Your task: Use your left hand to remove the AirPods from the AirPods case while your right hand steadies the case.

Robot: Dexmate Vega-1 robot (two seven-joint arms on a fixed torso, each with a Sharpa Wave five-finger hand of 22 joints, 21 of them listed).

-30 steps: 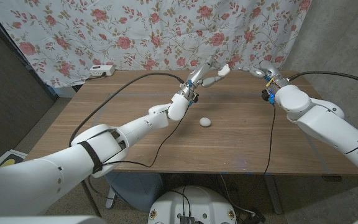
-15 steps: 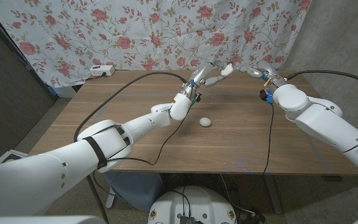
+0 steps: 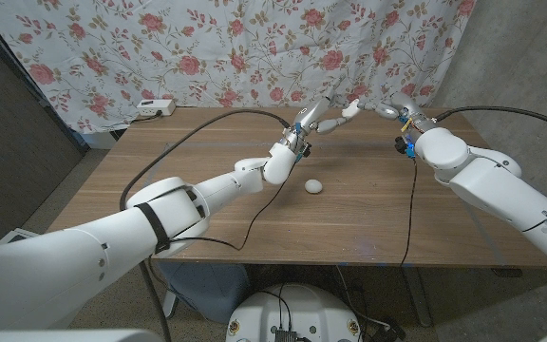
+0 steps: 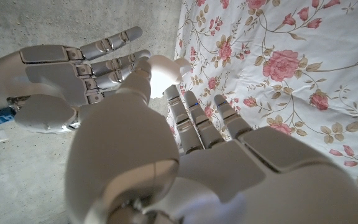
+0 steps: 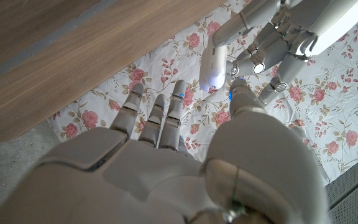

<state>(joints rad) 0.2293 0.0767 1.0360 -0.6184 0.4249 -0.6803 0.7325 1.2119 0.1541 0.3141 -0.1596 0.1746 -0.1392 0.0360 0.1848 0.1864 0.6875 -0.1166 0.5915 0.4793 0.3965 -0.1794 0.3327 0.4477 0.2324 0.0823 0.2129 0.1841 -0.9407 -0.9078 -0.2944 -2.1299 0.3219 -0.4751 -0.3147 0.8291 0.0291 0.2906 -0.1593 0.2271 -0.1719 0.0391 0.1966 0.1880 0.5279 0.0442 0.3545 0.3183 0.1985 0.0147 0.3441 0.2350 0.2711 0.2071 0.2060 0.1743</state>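
Floral curtain [image 3: 207, 47] backs one wooden table [image 3: 240, 223]. One white AirPods case [image 3: 313, 186] lies mid-table. Left hand [image 3: 326, 112] pinches one white object [image 3: 354, 106]; right hand [image 3: 394, 107] spread, holding nothing.

The earbud case [image 3: 313, 186] is a small, smooth white thing, rounded like a pebble, and it lies on the bare wood near the middle of the table. It sits low on its side rather than standing on end, and at this size its lid seam cannot be made out. Nothing touches it: the left hand [image 3: 327, 112] and the right hand [image 3: 392, 106] are both well beyond it, towards the table's far edge.
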